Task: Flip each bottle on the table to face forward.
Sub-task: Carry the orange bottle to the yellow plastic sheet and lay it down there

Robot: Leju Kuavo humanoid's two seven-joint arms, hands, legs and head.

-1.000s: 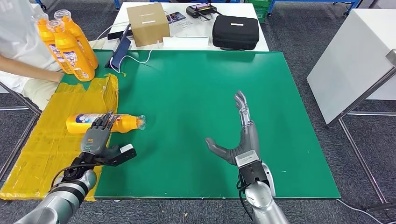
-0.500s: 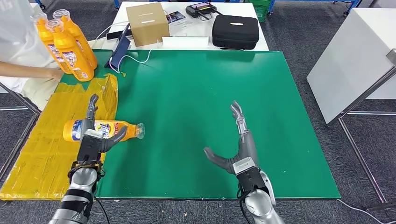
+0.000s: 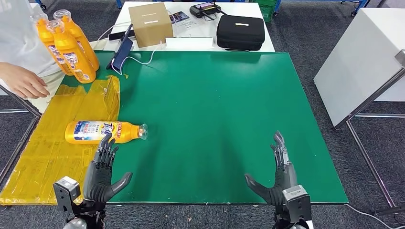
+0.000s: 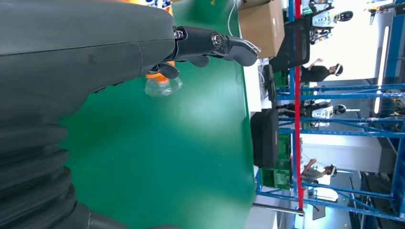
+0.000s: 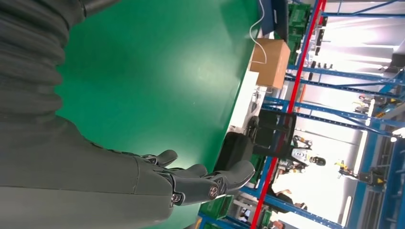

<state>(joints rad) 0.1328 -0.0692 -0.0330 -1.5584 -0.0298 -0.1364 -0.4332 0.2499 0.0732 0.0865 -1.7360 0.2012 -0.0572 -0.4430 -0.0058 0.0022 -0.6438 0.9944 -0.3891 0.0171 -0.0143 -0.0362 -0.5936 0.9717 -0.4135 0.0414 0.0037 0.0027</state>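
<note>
orange bottle (image 3: pixel 103 132) lies on its side, label up, at the left of the green table (image 3: pixel 215 105); left hand (image 3: pixel 101 172) and right hand (image 3: pixel 281 177) wide, holding nothing, near edge.

I count four orange bottles: one lying bottle (image 3: pixel 105 132) on its side, three upright bottles (image 3: pixel 67 45) standing together at the far left corner; one green table (image 3: pixel 229 95); one yellow sheet (image 3: pixel 52 148); one cardboard box (image 3: pixel 151 24); one black case (image 3: pixel 240 32); two robot hands, left hand (image 3: pixel 101 174) and right hand (image 3: pixel 278 179); one person's hand (image 3: pixel 21 81).
</note>
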